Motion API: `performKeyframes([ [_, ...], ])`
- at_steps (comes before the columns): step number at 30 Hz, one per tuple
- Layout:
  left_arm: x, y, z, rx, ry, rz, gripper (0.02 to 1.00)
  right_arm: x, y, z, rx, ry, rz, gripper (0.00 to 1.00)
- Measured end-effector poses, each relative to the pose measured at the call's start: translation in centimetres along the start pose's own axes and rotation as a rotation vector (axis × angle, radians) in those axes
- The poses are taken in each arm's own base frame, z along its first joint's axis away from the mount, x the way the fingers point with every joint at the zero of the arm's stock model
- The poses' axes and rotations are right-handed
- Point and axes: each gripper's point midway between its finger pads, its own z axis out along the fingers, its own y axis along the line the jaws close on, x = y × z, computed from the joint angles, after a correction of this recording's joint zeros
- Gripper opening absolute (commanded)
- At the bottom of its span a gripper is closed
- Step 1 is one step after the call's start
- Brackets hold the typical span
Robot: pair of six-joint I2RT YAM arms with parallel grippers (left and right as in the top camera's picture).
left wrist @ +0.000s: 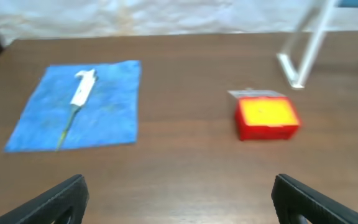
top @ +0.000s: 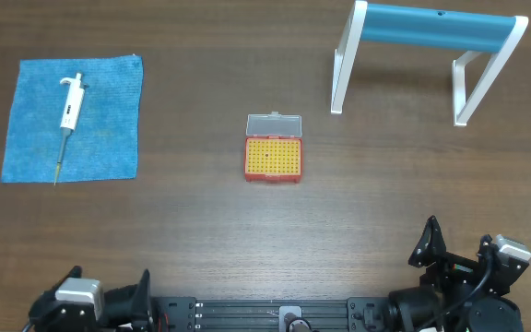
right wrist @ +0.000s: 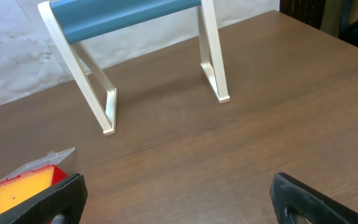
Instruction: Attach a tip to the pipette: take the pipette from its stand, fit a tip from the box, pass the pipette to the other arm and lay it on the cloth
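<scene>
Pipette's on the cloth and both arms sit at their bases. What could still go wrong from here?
1. The white pipette lies loose on the blue cloth, its thin yellowish tip reaching the cloth's near edge; a nudge could roll it or push the tip onto the brown wooden table.
2. The red tip box stands mid-table with its clear lid open, so a passing arm might knock it or dirty the tips.

- The table (top: pixel 201 231) is dark wood grain, smooth, with a dull sheen.
- The cloth (top: pixel 109 138) is matt blue fabric, slightly fuzzy.
- The pipette (top: pixel 70 103) is smooth white plastic.
- The tip box (top: pixel 273 159) is glossy red plastic with a clear plastic lid.
- The stand (top: pixel 431 26) looks smooth and evenly coated.
</scene>
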Motion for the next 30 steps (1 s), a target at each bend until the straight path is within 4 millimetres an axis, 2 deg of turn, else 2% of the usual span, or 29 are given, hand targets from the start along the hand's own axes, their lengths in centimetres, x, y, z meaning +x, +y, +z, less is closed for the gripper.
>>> performKeyframes([
  [3, -3.1, -0.3, 0.4, 0.079, -0.177, 0.088, 0.952, 0.0, 0.0, 0.0, -0.001, 0.000, 0.000, 0.954],
  [5, -5.3, -0.3, 1.3, 0.102, -0.311, 0.135, 0.952, 0.0, 0.0, 0.0, 0.000, 0.001, 0.000, 0.954],
  [7, -6.0, -0.1, 3.3, 0.102, -0.387, 0.161, 0.950, 0.1, 0.0, 0.0, 0.001, 0.003, -0.001, 0.954],
  [8, -6.8, 0.2, 4.9, 0.096, -0.460, 0.183, 0.952, 0.1, 0.0, 0.1, 0.002, 0.004, -0.001, 0.954],
  [12, -6.9, 1.3, 11.2, 0.078, -0.606, 0.221, 0.952, 0.2, 0.0, 0.2, 0.004, 0.009, -0.003, 0.954],
  [15, -4.8, 1.7, 14.8, 0.073, -0.656, 0.235, 0.950, 0.3, 0.0, 0.2, 0.004, 0.011, -0.001, 0.954],
  [17, -2.4, 2.0, 17.1, 0.075, -0.633, 0.229, 0.961, 0.2, 0.0, 0.2, 0.004, 0.011, 0.000, 0.954],
  [18, -0.3, 2.2, 18.7, 0.082, -0.571, 0.215, 0.961, 0.2, 0.0, 0.2, 0.004, 0.010, 0.000, 0.954],
  [19, 3.1, 2.3, 20.7, 0.095, -0.441, 0.185, 0.963, 0.3, 0.0, 0.2, 0.004, 0.011, -0.001, 0.954],
  [20, 5.3, 2.4, 21.8, 0.102, -0.366, 0.168, 0.965, 0.2, 0.0, 0.2, 0.004, 0.010, 0.000, 0.954],
  [30, 5.4, 2.5, 21.9, 0.099, -0.366, 0.167, 0.965, 0.3, -0.1, 0.2, 0.008, 0.012, -0.001, 0.954],
])
